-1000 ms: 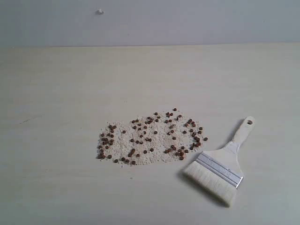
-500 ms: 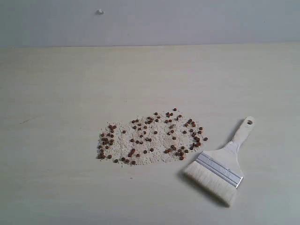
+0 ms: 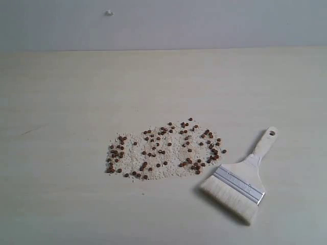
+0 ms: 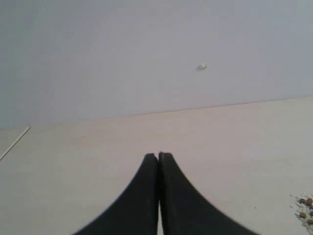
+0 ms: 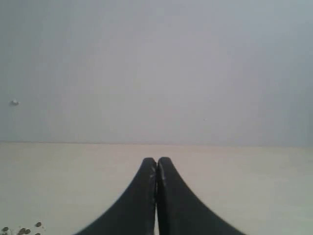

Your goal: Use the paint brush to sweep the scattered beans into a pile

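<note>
The beans [image 3: 163,150], small reddish-brown pellets mixed with pale crumbs, lie spread in a wide patch at the middle of the table. Just right of them the paint brush [image 3: 240,178] lies flat, its cream bristles toward the front and its holed wooden handle pointing back right. Neither arm shows in the exterior view. My left gripper [image 4: 158,155] is shut with nothing in it; a few beans [image 4: 305,208] show at the edge of its view. My right gripper [image 5: 156,160] is also shut and empty, with some beans [image 5: 22,229] at its view's corner.
The pale wooden table [image 3: 66,102] ends at a grey wall behind. A small white fleck [image 3: 109,13] sits on that wall. A thin line [image 4: 14,143] crosses the table corner in the left wrist view.
</note>
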You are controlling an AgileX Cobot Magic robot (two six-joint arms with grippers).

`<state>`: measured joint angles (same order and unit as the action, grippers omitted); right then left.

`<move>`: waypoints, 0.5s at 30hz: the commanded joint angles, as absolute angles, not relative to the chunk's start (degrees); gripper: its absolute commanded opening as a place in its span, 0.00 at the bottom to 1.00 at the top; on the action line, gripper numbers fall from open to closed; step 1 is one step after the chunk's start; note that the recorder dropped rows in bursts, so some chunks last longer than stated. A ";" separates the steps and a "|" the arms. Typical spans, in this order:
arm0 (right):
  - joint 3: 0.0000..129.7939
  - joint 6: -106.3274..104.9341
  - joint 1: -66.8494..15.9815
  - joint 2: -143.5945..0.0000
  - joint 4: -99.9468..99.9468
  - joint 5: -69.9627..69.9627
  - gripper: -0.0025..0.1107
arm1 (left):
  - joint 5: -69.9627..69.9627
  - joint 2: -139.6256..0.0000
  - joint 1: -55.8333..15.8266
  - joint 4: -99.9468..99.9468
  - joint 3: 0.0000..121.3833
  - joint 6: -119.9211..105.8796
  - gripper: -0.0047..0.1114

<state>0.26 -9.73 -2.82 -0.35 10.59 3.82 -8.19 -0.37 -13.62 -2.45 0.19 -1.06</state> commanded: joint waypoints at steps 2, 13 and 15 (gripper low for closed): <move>0.00 -10.31 -2.87 0.00 9.92 3.28 0.02 | -8.14 0.00 -13.87 -2.09 0.00 -1.31 0.04; 0.00 -10.21 -2.87 0.00 10.57 2.76 0.02 | -8.14 0.00 -13.87 -2.09 0.00 -1.31 0.04; 0.00 -10.21 -2.87 0.00 10.50 2.87 0.02 | -8.14 0.00 -13.87 -2.09 0.00 -1.31 0.04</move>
<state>0.26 -9.88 -2.82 -0.35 10.59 3.58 -8.19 -0.37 -13.62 -2.45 0.19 -1.06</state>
